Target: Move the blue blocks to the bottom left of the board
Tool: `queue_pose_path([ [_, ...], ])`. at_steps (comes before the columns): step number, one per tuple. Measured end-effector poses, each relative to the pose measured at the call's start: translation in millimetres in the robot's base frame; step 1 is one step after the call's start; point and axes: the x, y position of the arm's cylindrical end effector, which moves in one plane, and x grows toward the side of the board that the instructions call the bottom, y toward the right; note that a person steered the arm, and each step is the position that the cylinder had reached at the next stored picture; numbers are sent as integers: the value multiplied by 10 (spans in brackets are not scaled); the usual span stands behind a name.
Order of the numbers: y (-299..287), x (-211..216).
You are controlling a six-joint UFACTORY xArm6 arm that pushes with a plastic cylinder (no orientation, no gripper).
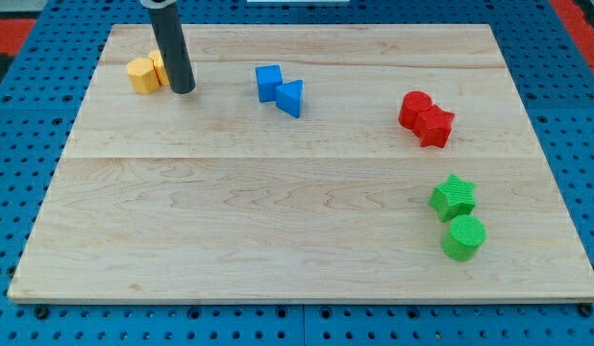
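Two blue blocks sit together in the upper middle of the wooden board (278, 221): a blue cube (268, 82) and, touching it on the right, a blue triangular block (290, 97). My tip (183, 88) is at the upper left, well to the left of the blue blocks and right beside two yellow blocks (145, 73). The rod partly hides the right yellow block.
Two red blocks (426, 117) touch each other at the upper right. A green star (454, 197) and a green cylinder (463, 236) lie at the lower right. A blue pegboard (28, 125) surrounds the board.
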Motion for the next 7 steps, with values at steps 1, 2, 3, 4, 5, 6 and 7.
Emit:
queue_pose_path([
  [1,-25,0],
  [2,-27,-185],
  [3,42,-548],
  [4,545,-727],
  [5,979,-674],
  [6,1605,-161],
  [7,1237,209],
])
